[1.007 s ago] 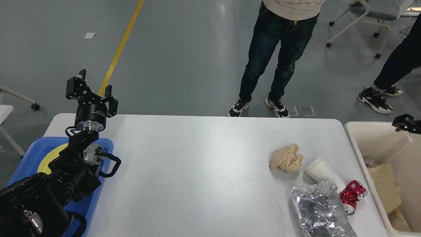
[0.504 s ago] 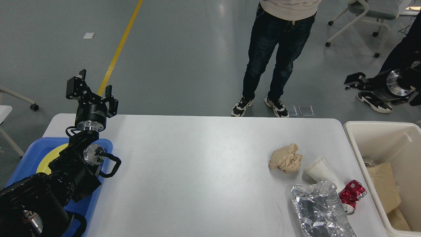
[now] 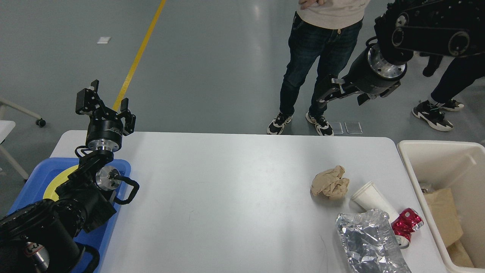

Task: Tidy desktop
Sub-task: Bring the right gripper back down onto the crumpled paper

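The white desktop (image 3: 227, 197) fills the middle of the head view. At its right end lie a crumpled brown paper ball (image 3: 330, 182), a white paper cup (image 3: 369, 201) on its side, a crushed red can (image 3: 407, 223) and a crumpled sheet of silver foil (image 3: 367, 242). My left gripper (image 3: 103, 99) is open and empty, raised above the table's far left corner. My right gripper (image 3: 326, 91) is high above the floor beyond the table's far right edge, pointing left. Its fingers are open.
A cream bin (image 3: 416, 151) holding brown cardboard stands off the table's right end. A blue tray (image 3: 30, 182) with a yellow plate (image 3: 57, 182) sits at the left, under my left arm. Two people (image 3: 322, 57) stand beyond the far edge.
My right arm has swung up and to the left, from over the cream bin to high beyond the table's far right edge. The left arm and the litter have not moved.
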Controlling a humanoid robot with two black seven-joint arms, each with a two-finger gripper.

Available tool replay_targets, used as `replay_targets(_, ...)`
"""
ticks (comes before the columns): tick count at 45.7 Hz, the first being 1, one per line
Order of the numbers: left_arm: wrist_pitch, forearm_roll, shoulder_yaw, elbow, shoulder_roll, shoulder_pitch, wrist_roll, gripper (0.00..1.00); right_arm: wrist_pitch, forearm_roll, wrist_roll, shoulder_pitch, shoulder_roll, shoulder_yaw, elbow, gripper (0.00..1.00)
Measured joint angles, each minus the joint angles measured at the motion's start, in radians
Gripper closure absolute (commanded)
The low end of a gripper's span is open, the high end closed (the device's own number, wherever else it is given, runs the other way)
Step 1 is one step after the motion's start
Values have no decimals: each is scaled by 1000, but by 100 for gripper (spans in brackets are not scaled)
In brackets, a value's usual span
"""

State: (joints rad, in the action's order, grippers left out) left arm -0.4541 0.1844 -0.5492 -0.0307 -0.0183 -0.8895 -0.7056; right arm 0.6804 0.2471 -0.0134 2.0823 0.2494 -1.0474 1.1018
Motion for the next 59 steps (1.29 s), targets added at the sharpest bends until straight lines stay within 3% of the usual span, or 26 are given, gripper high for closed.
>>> replay_targets(4,0,0,0,0,0,0,0,4,-40,-2,-1,-98,-3,2,-21,0)
replay_targets(14,0,0,0,0,0,0,0,4,-296,-2,-2,-420,-51,-1,-116,0)
replay_targets(19,0,0,0,0,0,0,0,4,-372,-2,-2,-541,-88,1,-181,0)
replay_targets(35,0,0,0,0,0,0,0,4,-482,-19,-2,-715,-151,12,-322,0)
replay_targets(43,0,0,0,0,0,1,0,4,-488,-19,-2,-783,-185,9,-398,0)
replay_targets(59,0,0,0,0,0,1,0,4,-489,-5,-3,-829,-203,-3,-410,1)
